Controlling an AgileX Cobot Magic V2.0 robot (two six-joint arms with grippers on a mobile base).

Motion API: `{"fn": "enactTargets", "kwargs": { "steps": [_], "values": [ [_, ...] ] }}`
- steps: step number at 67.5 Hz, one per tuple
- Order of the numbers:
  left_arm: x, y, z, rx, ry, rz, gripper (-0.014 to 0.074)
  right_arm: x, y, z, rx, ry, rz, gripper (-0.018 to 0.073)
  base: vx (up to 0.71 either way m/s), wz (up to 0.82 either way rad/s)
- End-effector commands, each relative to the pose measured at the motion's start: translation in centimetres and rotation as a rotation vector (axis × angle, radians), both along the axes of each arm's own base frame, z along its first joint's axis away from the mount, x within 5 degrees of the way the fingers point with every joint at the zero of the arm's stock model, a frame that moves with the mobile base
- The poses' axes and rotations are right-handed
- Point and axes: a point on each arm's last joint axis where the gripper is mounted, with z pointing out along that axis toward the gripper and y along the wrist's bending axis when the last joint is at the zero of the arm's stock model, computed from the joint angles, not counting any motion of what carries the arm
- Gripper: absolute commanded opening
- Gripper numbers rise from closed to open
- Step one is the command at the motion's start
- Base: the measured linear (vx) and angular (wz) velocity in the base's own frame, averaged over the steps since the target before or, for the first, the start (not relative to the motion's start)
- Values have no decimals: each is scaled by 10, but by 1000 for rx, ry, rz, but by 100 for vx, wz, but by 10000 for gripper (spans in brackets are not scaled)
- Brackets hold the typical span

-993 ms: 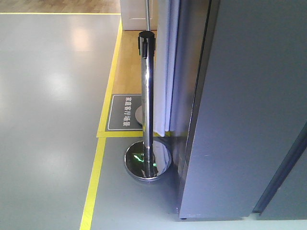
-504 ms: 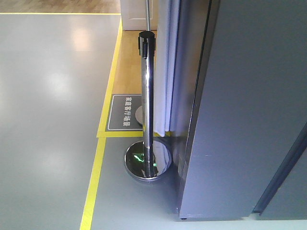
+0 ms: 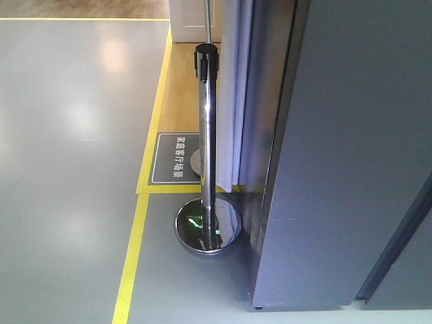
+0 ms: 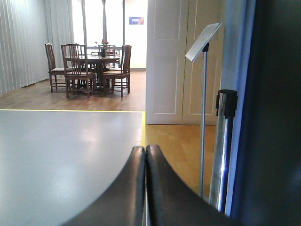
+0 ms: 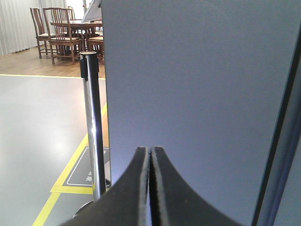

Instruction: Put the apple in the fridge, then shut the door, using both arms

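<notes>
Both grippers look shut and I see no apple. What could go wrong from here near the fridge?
1. The chrome post stands right beside the fridge; a swinging arm or the base might knock it.
2. The right gripper points at the grey panel up close, so pushing on could jam it.
3. The left gripper is shut too; the apple isn't visible, so its placement is unconfirmed.

bright, even daylight indoors; soft pale glare patches lie on the grey floor (image 3: 74,121); the chrome post (image 3: 208,148) carries sharp highlights, its base (image 3: 208,229) a green reflection; the far windows (image 4: 106,19) are blown out white; the left gripper (image 4: 146,155) sits dark and soft-edged; fine grain on the door (image 5: 197,94).
</notes>
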Motion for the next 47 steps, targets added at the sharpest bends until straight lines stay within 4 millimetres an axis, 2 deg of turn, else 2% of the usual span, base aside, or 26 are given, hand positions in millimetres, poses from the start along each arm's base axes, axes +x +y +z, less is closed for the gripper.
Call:
{"fn": "enactTargets", "kwargs": {
  "steps": [1,47],
  "values": [
    [-1,0,-3,-10,-55,-4,-6,-1,-1,8,-15,-90,-6,-2,0,0],
    [-1,0,-3,-10,-55,-4,-6,-2,0,17,16,-189,-1,-2,0,0]
  ]
}}
